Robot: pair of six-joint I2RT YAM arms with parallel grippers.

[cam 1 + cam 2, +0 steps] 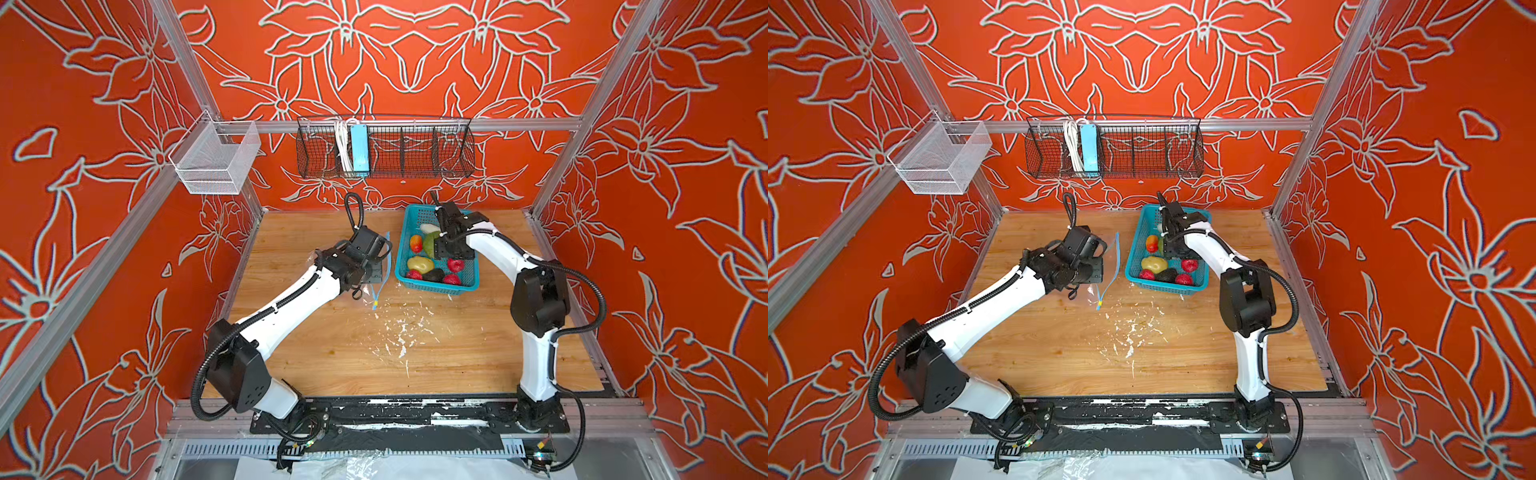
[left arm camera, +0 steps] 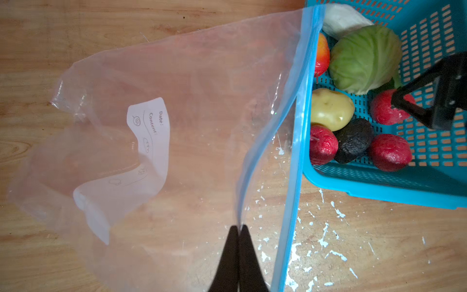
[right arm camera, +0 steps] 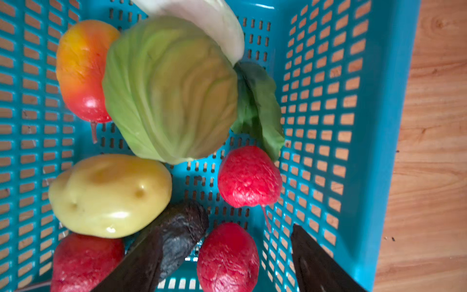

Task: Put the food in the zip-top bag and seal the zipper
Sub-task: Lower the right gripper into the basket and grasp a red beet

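We log left end effector [image 2: 238, 228] clamped on zip-top bag [image 2: 177, 88], right end effector [image 3: 227, 231] apart above red fruits [image 3: 249, 177]; slick film may slip, collapsing the mouth.

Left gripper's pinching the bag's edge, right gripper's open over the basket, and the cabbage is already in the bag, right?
No: the right wrist view shows the cabbage in the basket; the bag is empty. The rest is right.

I see the clear zip-top bag [image 2: 192, 106] lying crumpled, label up, just beside the teal basket [image 2: 379, 192]. Its blue zipper [image 2: 300, 106] is unsealed, the mouth facing the basket. Inside the basket sit the green cabbage [image 3: 169, 91], white radish [image 3: 214, 22], yellow potato [image 3: 108, 194], red-and-yellow mango [image 3: 80, 68], dark avocado [image 3: 182, 227] and three red fruits [image 3: 249, 177].
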